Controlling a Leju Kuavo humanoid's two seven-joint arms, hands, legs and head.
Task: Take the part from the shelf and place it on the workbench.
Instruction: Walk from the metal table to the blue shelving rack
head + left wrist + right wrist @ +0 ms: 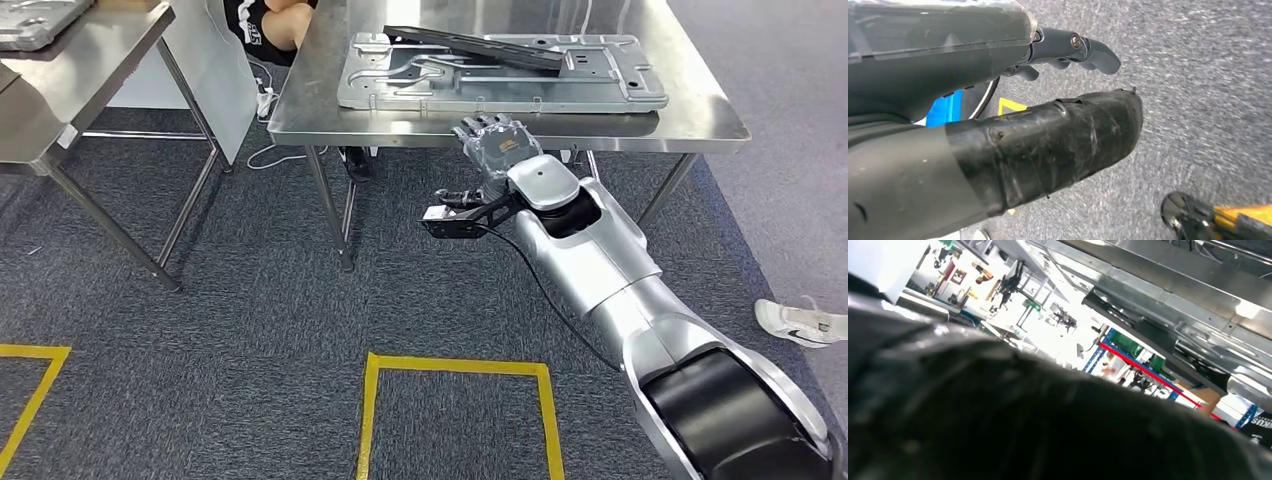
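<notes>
I am seeing my right hand (pixel 493 143) reaching out at the near edge of the counter (pixel 700 110), fingers stretched forward and slightly apart, gripping nothing. The fingertips are sitting right at the counter's edge; I cannot tell whether they are touching it. The part (pixel 500 75), a flat grey metal panel with cut-outs, is lying on the counter just beyond the hand, and a dark bar (pixel 475 45) is resting across its far side at an angle. In the right wrist view the part (pixel 1168 300) is passing close ahead of the hand, whose dark blurred back is taking up the near field.

My left hand (pixel 1048 130) is hanging over the grey carpet (pixel 1208 90), thumb and dark fingers loosely extended, holding nothing.

Beyond the counter, a seated person (pixel 265 25) is showing partly. A second counter (pixel 80 60) is standing off to the left of the hand.
</notes>
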